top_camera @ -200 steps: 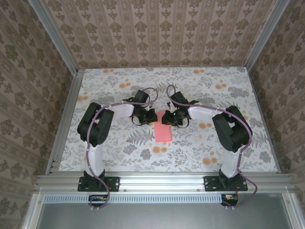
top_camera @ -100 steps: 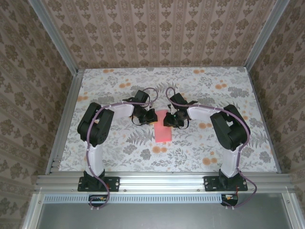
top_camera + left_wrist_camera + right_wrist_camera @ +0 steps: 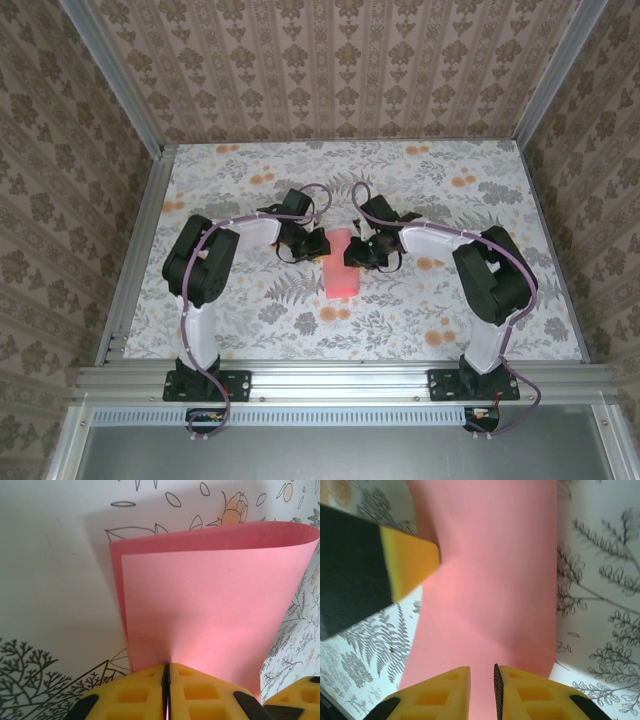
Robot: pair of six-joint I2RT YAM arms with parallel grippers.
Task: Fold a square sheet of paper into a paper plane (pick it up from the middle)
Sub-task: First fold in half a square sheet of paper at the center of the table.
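Observation:
The square sheet of paper is salmon pink and lies at the table's middle between both grippers. In the left wrist view the sheet curls over on itself in a soft loop, one layer above the other. My left gripper is shut on its near edge, pads pressed together, and it shows from above at the sheet's left side. My right gripper hovers over the sheet with a narrow gap between its jaws and nothing pinched. From above it sits at the sheet's right side.
The floral tablecloth covers the table, with patterned walls on three sides and an aluminium rail along the near edge. The left gripper's finger reaches in close beside the right gripper. Room lies open toward the far table.
The right gripper has drawn slightly toward the near edge of the table. The right arm's elbow swung outward. The left gripper stayed put.

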